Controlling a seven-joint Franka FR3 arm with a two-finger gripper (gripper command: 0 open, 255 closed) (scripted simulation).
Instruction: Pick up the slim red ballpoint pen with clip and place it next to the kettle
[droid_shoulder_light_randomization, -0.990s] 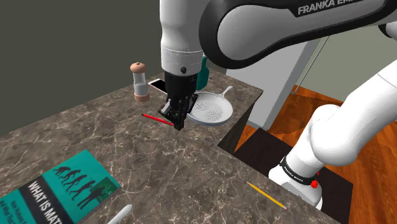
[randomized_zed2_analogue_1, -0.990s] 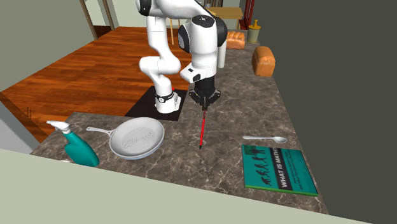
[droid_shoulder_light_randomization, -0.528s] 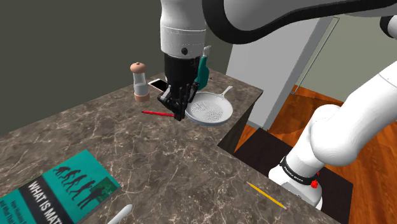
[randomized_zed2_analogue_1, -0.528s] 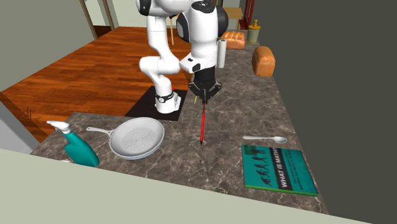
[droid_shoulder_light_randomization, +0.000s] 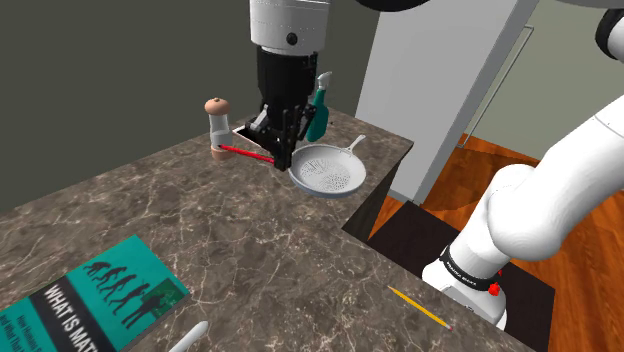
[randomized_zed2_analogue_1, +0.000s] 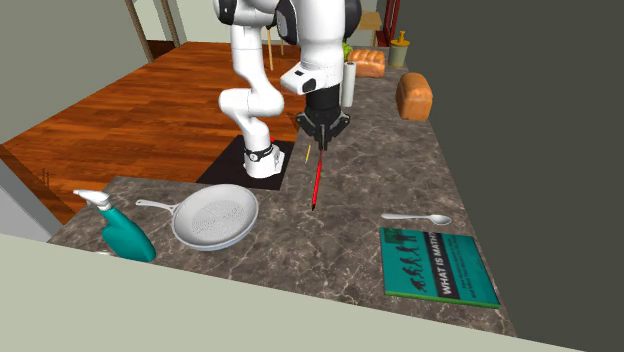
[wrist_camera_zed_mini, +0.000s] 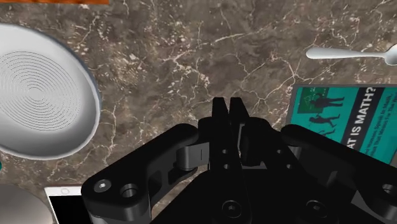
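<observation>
Pen (droid_shoulder_light_randomization: 248, 154): slim red stick, rigid and straight. Hangs clear of the counter (droid_shoulder_light_randomization: 300, 260), gripped at one end. The rest pokes out toward the shoulder view's left, at the grinder (droid_shoulder_light_randomization: 219, 128). Contact with the grinder: can't tell.
Gripper (droid_shoulder_light_randomization: 283, 158): black fingers pinched almost together on the pen's end, no gap to speak of in the wrist view.
Handling: prob. v. light and stiff, won't sag. Smooth round barrel, so likely slippery and keen to roll once down. End grip gives a long overhang, so it may pivot in the pads. A mid-barrel hold would be steadier. No clip in view to stop it rolling.
Counter: dark brown stone look w/ pale veins, flat, hard edge.
Pan (droid_shoulder_light_randomization: 328, 172): white, round and shallow, ringed base, thin handle. Near the gripper, on the shoulder view's right.
Spray bottle (randomized_zed2_analogue_1: 120, 228): teal body, white trigger.
Book (randomized_zed2_analogue_1: 438, 265): teal cover, flat, near edge.
Spoon (randomized_zed2_analogue_1: 415, 218): pale, lies beside the book.
Pencil (droid_shoulder_light_randomization: 420, 308): yellow, near the stand.
Kettle: which item it is, can't tell.
</observation>
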